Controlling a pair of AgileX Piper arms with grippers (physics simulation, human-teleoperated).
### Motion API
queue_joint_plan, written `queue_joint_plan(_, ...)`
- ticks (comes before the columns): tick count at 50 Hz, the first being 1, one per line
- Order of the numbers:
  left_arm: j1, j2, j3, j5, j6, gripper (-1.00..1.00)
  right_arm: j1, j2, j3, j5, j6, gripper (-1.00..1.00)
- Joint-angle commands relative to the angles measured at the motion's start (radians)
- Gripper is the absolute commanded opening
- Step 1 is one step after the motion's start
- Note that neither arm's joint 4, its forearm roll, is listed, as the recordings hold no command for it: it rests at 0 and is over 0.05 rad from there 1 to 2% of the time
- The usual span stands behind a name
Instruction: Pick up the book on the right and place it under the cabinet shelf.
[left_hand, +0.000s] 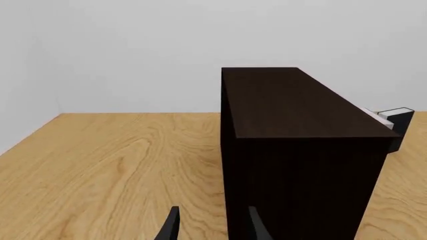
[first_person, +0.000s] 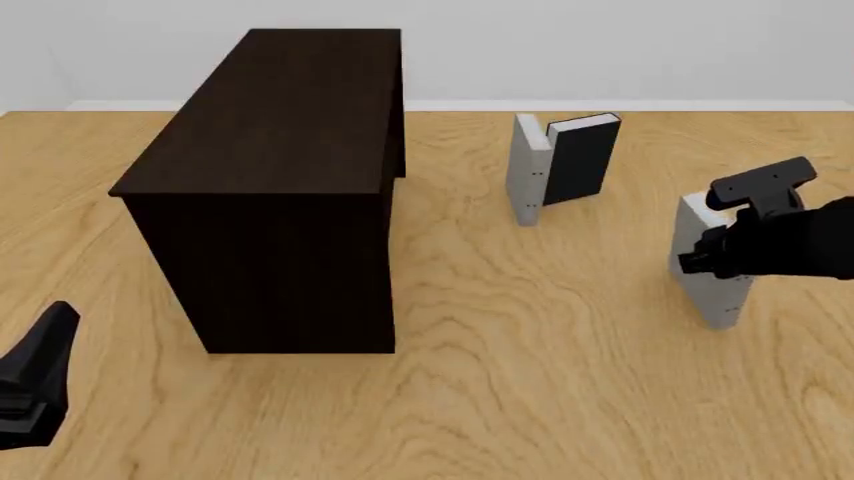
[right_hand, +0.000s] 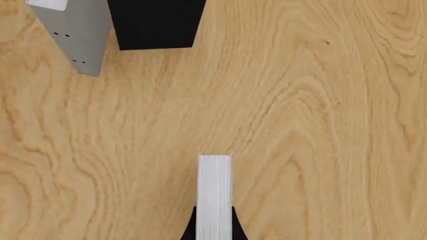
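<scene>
The light-grey book (first_person: 715, 288) stands upright on the table at the right. In the right wrist view I see its pale top edge (right_hand: 215, 192) with a dark finger (right_hand: 189, 231) pressed against each side. My right gripper (first_person: 705, 262) is shut on the book from above; I cannot tell whether the book is off the table. The tall dark brown cabinet shelf (first_person: 287, 170) stands at the left; in the left wrist view it (left_hand: 300, 165) fills the right half. My left gripper (left_hand: 213, 231) is open and empty, low at the front left (first_person: 38, 380), short of the cabinet.
A narrow upright grey slab (first_person: 530, 170) and a black-covered book with white pages (first_person: 587, 158) stand together at the back, between the cabinet and the right book. Both show in the right wrist view, slab (right_hand: 77, 35) and black book (right_hand: 157, 22). Wooden table (first_person: 534, 380) all around.
</scene>
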Motion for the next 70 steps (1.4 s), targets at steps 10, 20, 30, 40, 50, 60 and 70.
queue_joint_plan(10, 0.0, 0.002, 0.0, 0.001, -0.001, 1.0, 0.082, -0.193, 0.014, 0.081, 0.083, -1.0)
queue_joint_plan(20, -0.001, 0.006, 0.0, 0.0, -0.001, 1.0, 0.133, -0.405, 0.017, 0.169, 0.127, -1.0)
queue_joint_plan(30, -0.021, 0.014, 0.0, -0.005, -0.002, 1.0, 0.235, -0.677, 0.048, 0.231, 0.265, -1.0)
queue_joint_plan(40, -0.031, -0.01, -0.003, 0.019, -0.001, 1.0, 0.344, -0.841, 0.08, 0.226, 0.47, -1.0)
queue_joint_plan(50, -0.026, -0.013, -0.004, 0.024, -0.001, 1.0, 0.318, -0.832, 0.118, 0.109, 0.522, -1.0)
queue_joint_plan(60, -0.027, -0.013, -0.006, 0.027, -0.001, 1.0, 0.349, -0.765, 0.117, 0.047, 0.611, -1.0)
queue_joint_plan(70, -0.036, -0.013, -0.003, 0.025, -0.001, 1.0, 0.369, -0.665, 0.185, -0.097, 0.76, -1.0)
